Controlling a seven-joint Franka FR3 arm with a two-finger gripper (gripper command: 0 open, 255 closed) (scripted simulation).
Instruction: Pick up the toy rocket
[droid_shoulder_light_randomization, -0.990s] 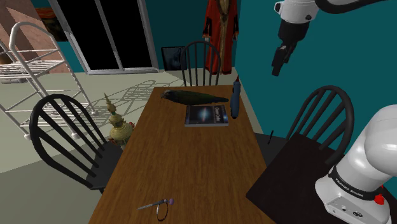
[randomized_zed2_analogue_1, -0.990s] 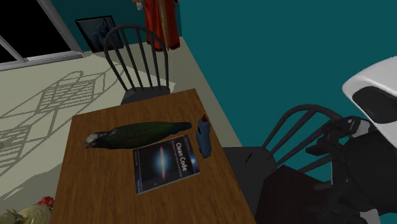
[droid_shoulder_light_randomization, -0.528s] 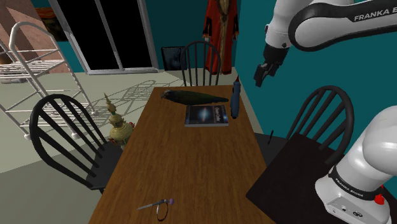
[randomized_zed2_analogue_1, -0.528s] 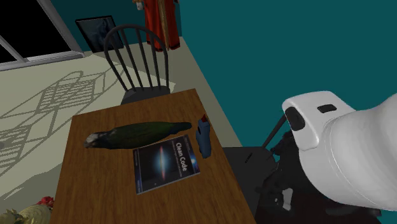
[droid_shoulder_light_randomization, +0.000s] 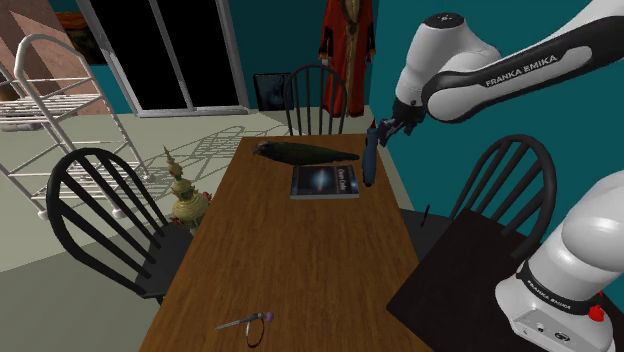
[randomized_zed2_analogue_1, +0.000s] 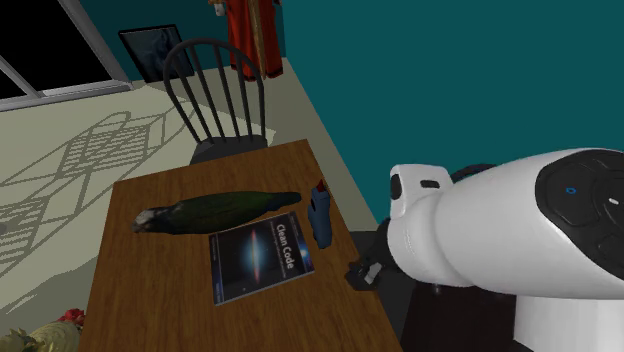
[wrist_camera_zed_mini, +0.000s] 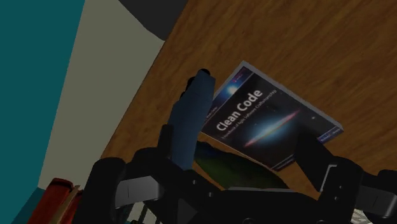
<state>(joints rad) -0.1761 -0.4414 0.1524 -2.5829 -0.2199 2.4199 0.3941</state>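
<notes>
Shoulder view: the white Franka arm (droid_shoulder_light_randomization: 470, 70) is reaching over the far end of the wooden tabletop (droid_shoulder_light_randomization: 290, 260), and its black pincer (droid_shoulder_light_randomization: 383, 129) is hanging just above and beside the tip of the toy rocket (droid_shoulder_light_randomization: 369, 157). The rocket, blue-bodied with a small red tip, is standing upright beside the pincer, close to the tabletop edge that runs along the teal wall. Wrist view: the two fingers (wrist_camera_zed_mini: 310, 153) are standing apart, and the rocket's body is lying in the gap between them, close against one finger and well apart from the other, so it is not clamped; whether the nearer finger is touching it cannot be told. The "Clean Code" book (droid_shoulder_light_randomization: 324, 181) is lying flat just beside the rocket, on the side of the pincer away from the wall, and in the wrist view its cover is showing between the fingers. A dark green parrot figure (droid_shoulder_light_randomization: 305, 152) with a pale head is lying on its side just beyond the book, near the pincer but not under it. A small metal object (droid_shoulder_light_randomization: 248, 322) is lying at the opposite end of the tabletop, well apart from the pincer. A black spindle-back chair (droid_shoulder_light_randomization: 315, 95) is standing past the tabletop's far end, near the pincer, with a red robe (droid_shoulder_light_randomization: 347, 45) hanging on the wall behind it; a gold ornament (droid_shoulder_light_randomization: 186, 195) is standing on the floor beyond another chair across the tabletop from the pincer.
</notes>
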